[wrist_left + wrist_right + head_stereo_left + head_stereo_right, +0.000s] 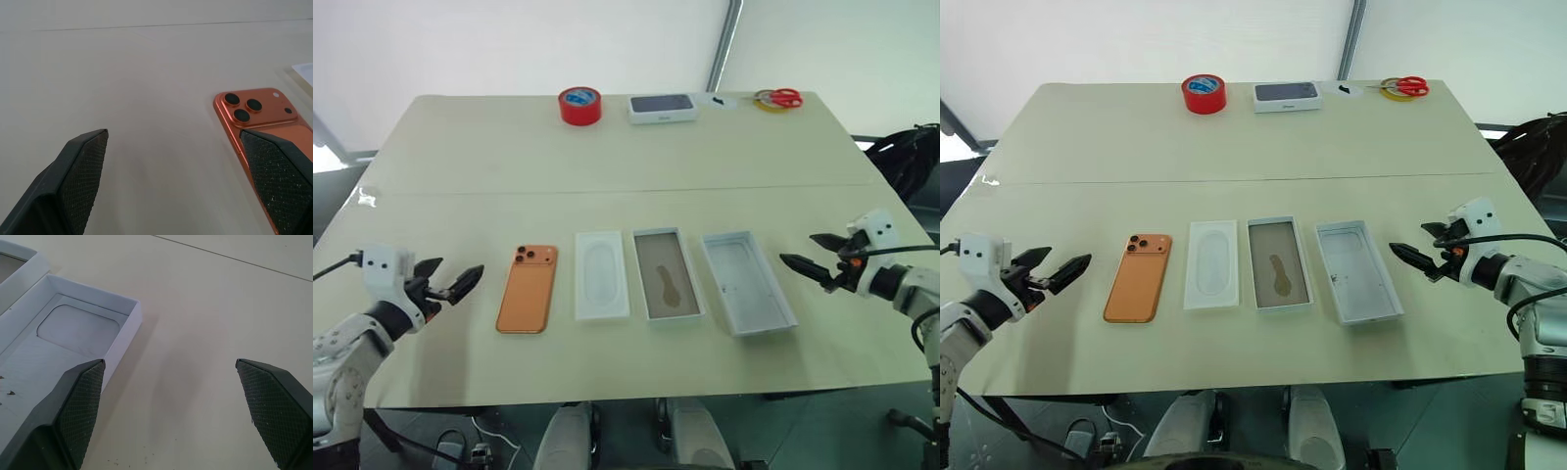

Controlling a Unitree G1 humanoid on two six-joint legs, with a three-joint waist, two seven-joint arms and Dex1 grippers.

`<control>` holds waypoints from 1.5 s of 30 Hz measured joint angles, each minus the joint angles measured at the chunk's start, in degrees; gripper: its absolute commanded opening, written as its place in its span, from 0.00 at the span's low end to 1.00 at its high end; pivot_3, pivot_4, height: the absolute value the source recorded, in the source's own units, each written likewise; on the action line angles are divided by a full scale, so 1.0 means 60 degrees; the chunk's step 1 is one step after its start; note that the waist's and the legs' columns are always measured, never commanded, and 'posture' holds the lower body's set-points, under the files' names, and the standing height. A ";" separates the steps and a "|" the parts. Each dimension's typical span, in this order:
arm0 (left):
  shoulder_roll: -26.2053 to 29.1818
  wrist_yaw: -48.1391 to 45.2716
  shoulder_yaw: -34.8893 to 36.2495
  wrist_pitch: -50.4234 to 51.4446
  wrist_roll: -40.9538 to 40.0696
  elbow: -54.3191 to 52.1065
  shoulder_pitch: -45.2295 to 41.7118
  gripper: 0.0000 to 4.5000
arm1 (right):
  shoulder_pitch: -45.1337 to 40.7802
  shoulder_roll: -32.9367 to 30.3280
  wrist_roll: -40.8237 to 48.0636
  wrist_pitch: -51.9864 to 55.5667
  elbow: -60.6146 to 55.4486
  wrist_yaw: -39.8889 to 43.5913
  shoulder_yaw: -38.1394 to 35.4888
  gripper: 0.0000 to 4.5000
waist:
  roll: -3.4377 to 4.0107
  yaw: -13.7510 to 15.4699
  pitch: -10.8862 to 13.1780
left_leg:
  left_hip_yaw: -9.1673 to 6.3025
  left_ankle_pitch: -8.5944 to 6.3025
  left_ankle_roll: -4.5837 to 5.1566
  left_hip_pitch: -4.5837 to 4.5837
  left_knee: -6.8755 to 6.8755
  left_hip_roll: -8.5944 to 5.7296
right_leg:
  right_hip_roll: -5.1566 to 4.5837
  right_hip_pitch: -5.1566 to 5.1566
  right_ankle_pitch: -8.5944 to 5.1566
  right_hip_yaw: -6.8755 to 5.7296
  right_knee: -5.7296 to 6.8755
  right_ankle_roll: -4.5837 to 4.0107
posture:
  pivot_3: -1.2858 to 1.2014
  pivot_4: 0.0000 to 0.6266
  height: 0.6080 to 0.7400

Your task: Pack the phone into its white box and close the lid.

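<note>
Both jaws are wide apart and empty, so slide your left gripper around the flat orange smartphone's long edges first.

From head height we're looking forward and down over the whole surface, both eye views taking in the same row of items, the right eye's framing shifted a touch sideways. Now the left wrist camera: low, close, peering along the left end effector at the phone, which we also spot from above. The right wrist camera sits just as near, looking along the right end effector at the lid, shared with the eyes.
</note>
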 measured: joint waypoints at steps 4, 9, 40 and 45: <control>-0.0116 0.0094 -0.0175 0.0000 0.0001 -0.0004 -0.0071 1.00 | -0.0062 0.0007 -0.0013 -0.0037 0.0040 -0.0051 0.0001 0.99 | 0.0000 -0.0012 0.0000 | 0.0002 0.0000 0.0000 0.0000 0.0000 -0.0001 | 0.0000 0.0000 0.0000 0.0002 0.0000 0.0000 | 0.52 0.24 1.00; -0.0405 0.0304 -0.0455 0.0051 -0.0036 -0.0369 -0.0034 1.00 | -0.0599 0.0015 -0.0085 -0.0105 0.0223 -0.0062 0.0152 0.99 | 0.0000 -0.0026 0.0000 | 0.0003 0.0000 0.0000 0.0000 0.0000 0.0001 | 0.0002 0.0000 0.0001 0.0002 0.0002 0.0000 | 0.52 0.24 1.00; -0.4659 0.5509 -0.1996 0.9170 -0.2191 -0.1545 -0.4798 0.95 | -0.0695 0.0033 0.0914 0.1508 -0.5717 0.1096 0.3311 1.00 | -0.0021 0.0209 0.0002 | -0.0043 0.0006 -0.0005 0.0030 0.0021 -0.0020 | 0.0013 0.0052 0.0000 -0.0013 0.0013 0.0004 | 0.52 0.24 1.00; -0.4753 0.6075 -0.1866 0.9151 -0.2302 -0.1189 -0.4879 0.49 | -0.0529 -0.0500 0.0331 0.1496 -0.6242 0.1283 0.4089 1.00 | -0.0026 0.0213 -0.0002 | -0.0042 0.0006 -0.0005 0.0037 0.0021 -0.0025 | 0.0002 0.0065 0.0000 -0.0012 0.0004 0.0005 | 0.52 0.24 1.00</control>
